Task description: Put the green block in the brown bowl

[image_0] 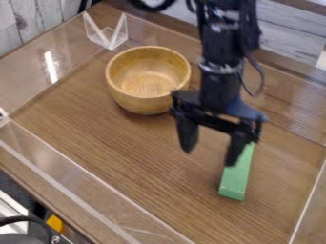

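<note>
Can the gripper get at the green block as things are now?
Probably yes. The gripper is open and points down right above the green block, with nothing between them. The brown bowl stands apart to the upper left, out of the way.

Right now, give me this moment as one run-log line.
gripper: open, above green block | block: flat on table, not held | brown bowl: empty | phase: approach

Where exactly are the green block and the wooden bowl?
green block [235,180], camera view, lower end of its top face.
brown bowl [124,96], camera view, front left of its outer wall.
</note>
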### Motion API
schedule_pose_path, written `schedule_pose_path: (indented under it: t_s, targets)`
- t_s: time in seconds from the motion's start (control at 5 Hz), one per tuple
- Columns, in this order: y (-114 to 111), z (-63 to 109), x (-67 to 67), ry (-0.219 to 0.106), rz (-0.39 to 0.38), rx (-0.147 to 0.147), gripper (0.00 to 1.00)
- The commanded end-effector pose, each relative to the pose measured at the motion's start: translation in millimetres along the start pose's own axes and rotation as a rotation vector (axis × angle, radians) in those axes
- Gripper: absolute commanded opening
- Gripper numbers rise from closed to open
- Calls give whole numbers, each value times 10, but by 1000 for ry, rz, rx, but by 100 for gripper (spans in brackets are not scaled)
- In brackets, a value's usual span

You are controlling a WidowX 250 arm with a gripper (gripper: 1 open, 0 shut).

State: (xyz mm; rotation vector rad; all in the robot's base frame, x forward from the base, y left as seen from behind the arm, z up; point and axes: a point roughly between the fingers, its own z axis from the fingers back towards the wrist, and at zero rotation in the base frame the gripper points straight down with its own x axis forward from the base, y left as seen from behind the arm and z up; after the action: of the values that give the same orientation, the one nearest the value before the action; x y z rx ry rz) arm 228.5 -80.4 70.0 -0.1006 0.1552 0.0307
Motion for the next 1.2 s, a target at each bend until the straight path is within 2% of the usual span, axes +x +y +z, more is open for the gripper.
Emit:
schedule_pose_path:
  t_s: [0.0,0.2,0.4,0.8,1.0]
  targets:
    - [-219,-34,-7,-87,29,-18,100]
    - [-313,-77,34,-132,13,-11,100]
    - [-349,-128,91,-148,-2,-13,100]
    - [-369,62,-25,-166,-3,-23,100]
    - [-262,26,65,-178,-6,-25,100]
